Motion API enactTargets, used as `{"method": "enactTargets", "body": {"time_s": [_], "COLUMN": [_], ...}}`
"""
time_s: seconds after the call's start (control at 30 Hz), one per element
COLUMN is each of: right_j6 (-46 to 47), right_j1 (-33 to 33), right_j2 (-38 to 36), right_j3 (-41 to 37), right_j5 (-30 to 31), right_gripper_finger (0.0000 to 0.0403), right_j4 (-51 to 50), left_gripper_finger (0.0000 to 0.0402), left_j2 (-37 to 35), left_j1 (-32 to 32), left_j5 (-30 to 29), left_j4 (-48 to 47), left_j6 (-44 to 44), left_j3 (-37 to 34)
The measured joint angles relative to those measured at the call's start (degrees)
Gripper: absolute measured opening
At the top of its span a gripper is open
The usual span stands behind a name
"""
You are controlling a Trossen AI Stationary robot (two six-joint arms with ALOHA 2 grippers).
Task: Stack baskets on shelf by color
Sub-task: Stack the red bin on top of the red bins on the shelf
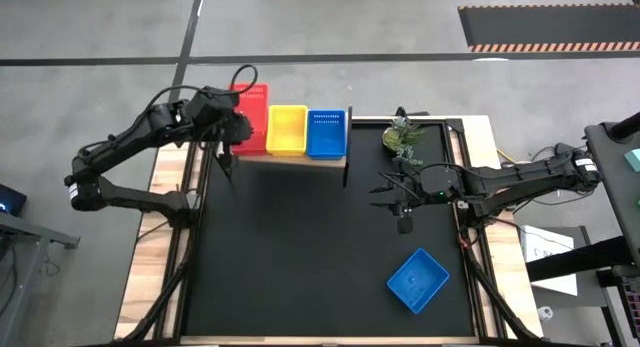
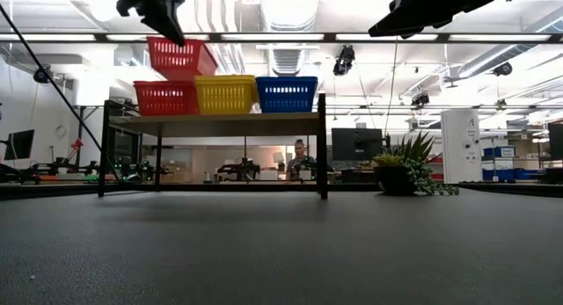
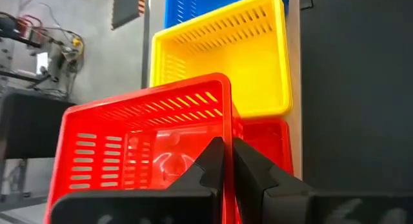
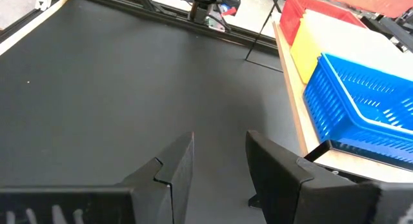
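red basket pinched above the shelf

high view: red basket (image 1: pixel 251 104) hangs over the shelf (image 1: pixel 296 159) end, left gripper (image 1: pixel 232 127) clamped on its rim. yellow basket (image 1: pixel 286 130) and blue basket (image 1: pixel 326 132) sit alongside.

low view: it hangs tilted above a second red basket (image 2: pixel 165 98).

right wrist view: right gripper (image 4: pixel 219 161) hangs parted and empty over the table (image 4: pixel 97 95).

no writing is readable.

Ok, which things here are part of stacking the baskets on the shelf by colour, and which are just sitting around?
Part of the job:
- pale-wood shelf on black legs
- red perforated plastic basket on it
- second red basket, gripped by the left gripper above the first
- yellow basket
- blue basket on the shelf
- blue basket on the tabletop
- open right gripper

Lying about:
- small green potted plant
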Motion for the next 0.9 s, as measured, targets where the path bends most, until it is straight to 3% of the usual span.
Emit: {"method": "enactTargets", "body": {"time_s": [0.9], "right_j6": [0.02], "right_j1": [0.01], "right_j2": [0.0], "right_j3": [0.0], "right_j5": [0.0], "right_gripper_finger": [0.0134], "right_j4": [-0.04], "left_gripper_finger": [0.001], "left_j2": [0.72], "left_j1": [1.74], "left_j5": [2.33], "left_j4": [0.45], "left_j6": [-0.79], "left_j3": [-5.19]}}
